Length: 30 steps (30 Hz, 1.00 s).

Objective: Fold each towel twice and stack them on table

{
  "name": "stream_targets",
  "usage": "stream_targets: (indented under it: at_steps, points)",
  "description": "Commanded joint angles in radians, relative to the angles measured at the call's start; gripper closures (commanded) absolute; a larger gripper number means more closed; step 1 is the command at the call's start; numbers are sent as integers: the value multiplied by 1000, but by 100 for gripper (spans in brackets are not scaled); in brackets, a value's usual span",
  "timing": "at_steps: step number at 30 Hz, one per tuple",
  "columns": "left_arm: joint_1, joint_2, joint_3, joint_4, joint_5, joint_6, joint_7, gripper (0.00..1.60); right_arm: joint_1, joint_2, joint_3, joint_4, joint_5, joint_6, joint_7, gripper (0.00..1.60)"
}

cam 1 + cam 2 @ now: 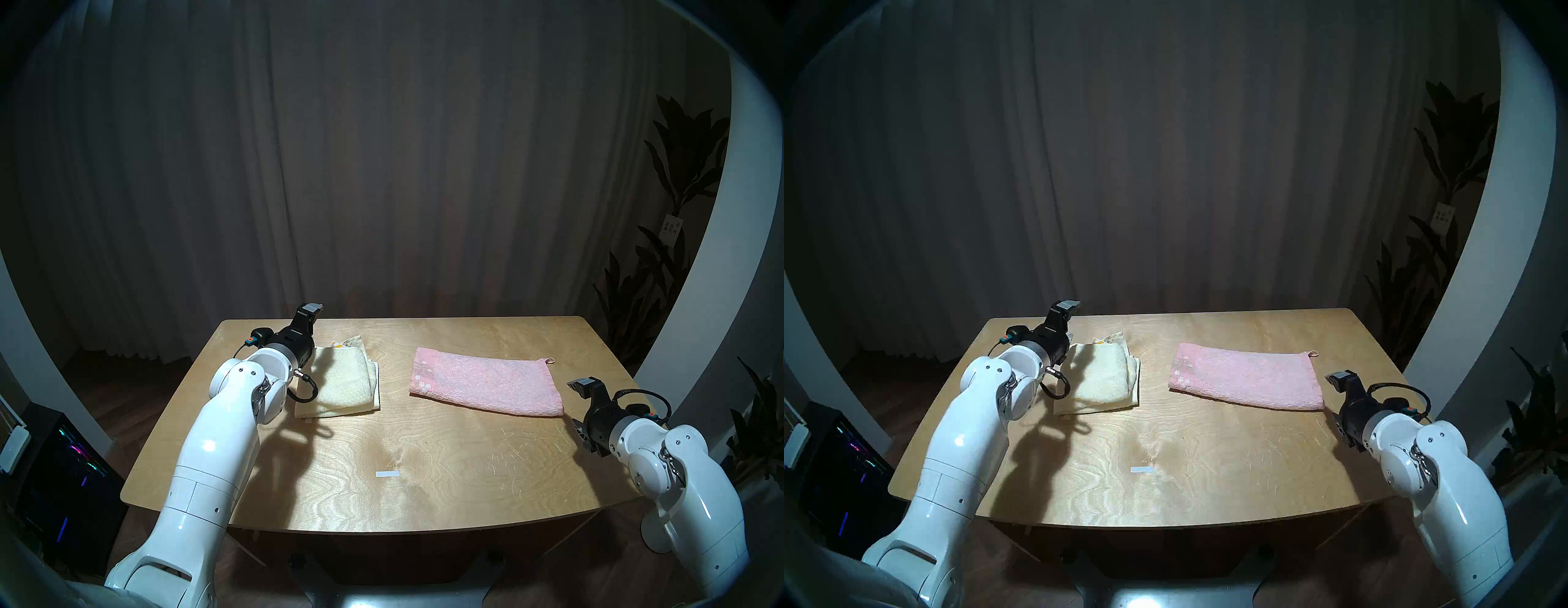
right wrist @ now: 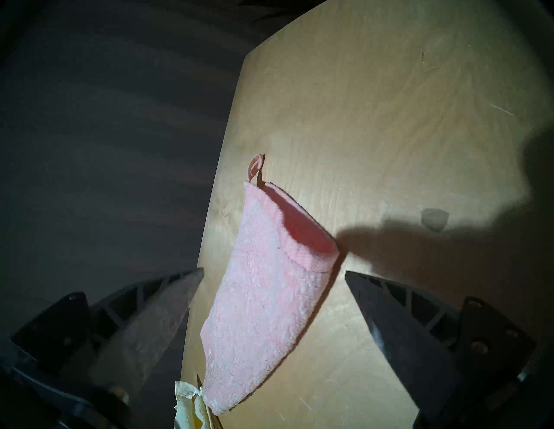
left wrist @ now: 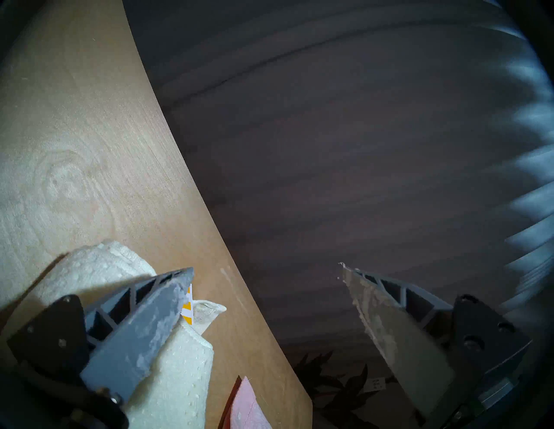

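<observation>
A cream-yellow towel (image 1: 348,382) lies folded into a small, thick square on the left part of the table (image 1: 424,488). My left gripper (image 1: 316,325) hovers over that towel's far left corner, open and empty; in the left wrist view its fingers (image 3: 150,323) stand wide apart above the cream-yellow towel (image 3: 180,374). A pink towel (image 1: 483,382) lies flat as a long rectangle on the right part, its loop (image 1: 550,360) at the far right corner. My right gripper (image 1: 572,403) is open and empty just off that towel's right end. The pink towel (image 2: 263,299) shows between its fingers.
A small white tape strip (image 1: 387,474) sits near the table's front middle. A dark curtain hangs behind the table. Potted plants (image 1: 679,254) stand to the right, and a computer case with coloured lights (image 1: 63,467) stands on the floor at the left.
</observation>
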Motion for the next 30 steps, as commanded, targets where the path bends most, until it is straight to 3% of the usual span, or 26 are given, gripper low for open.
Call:
stream_targets:
  at_steps: [1,5,11,13,21,24,26,28,30]
  points:
    - [46,15,-23,-93,-7,-6,-91,0,-123,-54,65,-82,-42,-22,127,0]
    - [80,44,-25,-142,35,-26,-140,0,-149,-80,72,-94,-91,-39,196,0]
    - [150,38,-62,-174,52,-89,-173,0,-133,-131,11,-81,-191,-107,279,0]
    - [166,42,-63,-182,63,-96,-173,0,-109,-133,-23,-82,-225,-152,240,0]
    - [213,38,-73,-215,93,-139,-214,0,0,-142,-113,-66,-254,-208,104,0]
    - [221,37,-75,-220,94,-143,-212,0,14,-142,-125,-62,-248,-215,83,0]
    - [227,37,-75,-222,98,-146,-221,0,55,-138,-146,-51,-259,-235,-1,0]
    - [232,38,-74,-225,101,-148,-223,0,75,-145,-146,-45,-228,-226,-34,0]
    - [234,43,-69,-227,107,-143,-221,0,85,-131,-153,-41,-250,-232,-67,0]
